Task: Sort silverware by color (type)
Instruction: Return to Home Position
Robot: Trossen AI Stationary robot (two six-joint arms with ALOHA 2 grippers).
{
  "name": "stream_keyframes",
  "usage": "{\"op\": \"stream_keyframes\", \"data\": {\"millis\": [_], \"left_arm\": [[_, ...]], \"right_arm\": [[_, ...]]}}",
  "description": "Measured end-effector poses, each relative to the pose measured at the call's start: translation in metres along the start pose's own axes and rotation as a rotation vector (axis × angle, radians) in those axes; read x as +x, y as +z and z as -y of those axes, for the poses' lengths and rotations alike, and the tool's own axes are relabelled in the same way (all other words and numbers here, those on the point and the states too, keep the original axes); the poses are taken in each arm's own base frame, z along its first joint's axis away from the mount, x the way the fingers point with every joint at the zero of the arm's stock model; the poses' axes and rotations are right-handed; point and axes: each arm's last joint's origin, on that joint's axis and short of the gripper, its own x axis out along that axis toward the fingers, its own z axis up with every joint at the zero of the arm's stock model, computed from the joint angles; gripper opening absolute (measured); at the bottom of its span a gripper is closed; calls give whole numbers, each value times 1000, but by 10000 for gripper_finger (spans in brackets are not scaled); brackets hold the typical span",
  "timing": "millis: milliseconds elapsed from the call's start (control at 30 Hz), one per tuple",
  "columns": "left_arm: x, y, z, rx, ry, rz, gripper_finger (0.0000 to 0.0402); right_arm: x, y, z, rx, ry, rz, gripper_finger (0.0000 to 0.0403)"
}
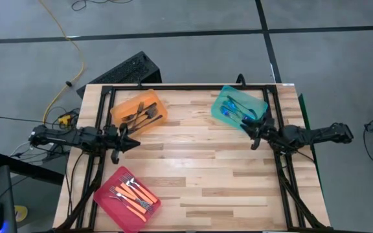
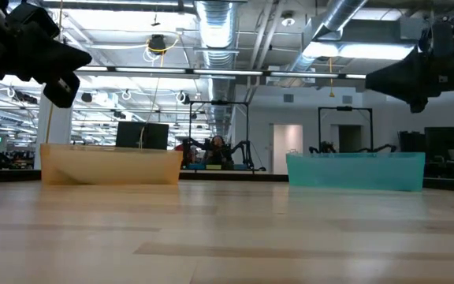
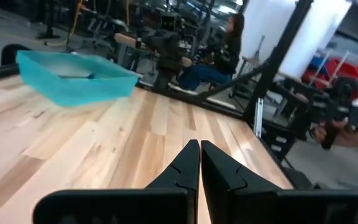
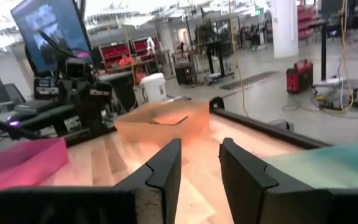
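Observation:
The silverware lies sorted in three trays. Dark-handled forks (image 1: pixel 142 115) are in the orange tray (image 1: pixel 161 118) at the far left. Blue-handled forks (image 1: pixel 237 110) are in the teal tray (image 1: pixel 220 102) at the far right, and orange-handled forks (image 1: pixel 135 194) are in the pink tray (image 1: pixel 107 189) at the near left. My left gripper (image 1: pixel 133 144) hovers shut and level just nearer than the orange tray, with nothing between its fingers (image 3: pixel 199 144). My right gripper (image 1: pixel 254 136) stands open and level beside the teal tray's near edge, with an empty gap (image 4: pixel 201 144).
Bare wood (image 1: pixel 206 168) spans the table's middle and near right. Black frame rails (image 1: pixel 186 87) run along the far edge and both sides. A large black box-like object stands beyond the far edge. A person (image 3: pixel 219 53) sits beyond the table.

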Motion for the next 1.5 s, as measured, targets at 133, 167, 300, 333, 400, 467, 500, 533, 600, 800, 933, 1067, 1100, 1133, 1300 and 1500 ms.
{"op": "stream_keyframes", "data": {"millis": [133,167,300,333,400,467,500,533,600,800,933,1067,1100,1133,1300,1500], "left_arm": [[0,-1,1,61,-30,-16,0],[0,-1,1,82,-30,-16,0],[0,-1,0,135,-19,-12,0],[0,0,0,145,-11,-8,0],[0,0,0,160,-2,-5,0],[0,0,0,181,-3,-6,0],[0,0,0,192,-2,-6,0],[0,0,0,200,5,-5,0],[1,0,-1,208,35,1,0],[0,1,-3,193,92,22,0],[0,1,-3,191,93,23,0],[0,1,-3,191,93,23,0],[0,1,-3,191,93,23,0],[0,1,-3,191,93,23,0],[0,1,-3,190,93,23,0],[0,1,-3,188,93,23,0]], "right_arm": [[1,-2,0,1,-2,-19,134],[1,-2,0,-1,-3,-21,134],[1,-3,0,-1,-1,-25,134],[1,-3,0,-1,-2,-25,134],[1,-3,0,-2,-1,-26,134],[1,-3,0,-2,-2,-26,134],[1,-3,0,-3,-2,-26,134],[1,-3,0,-3,-1,-26,134],[1,-3,0,-3,-1,-27,134],[1,-3,0,-5,-2,-28,134],[1,-3,0,-6,-1,-28,134],[1,-3,0,-6,-1,-29,134],[1,-3,0,-6,-1,-29,134],[1,-3,0,-6,-1,-29,134],[1,-3,0,-6,-1,-29,134],[1,-3,0,-6,-1,-29,134]]}}
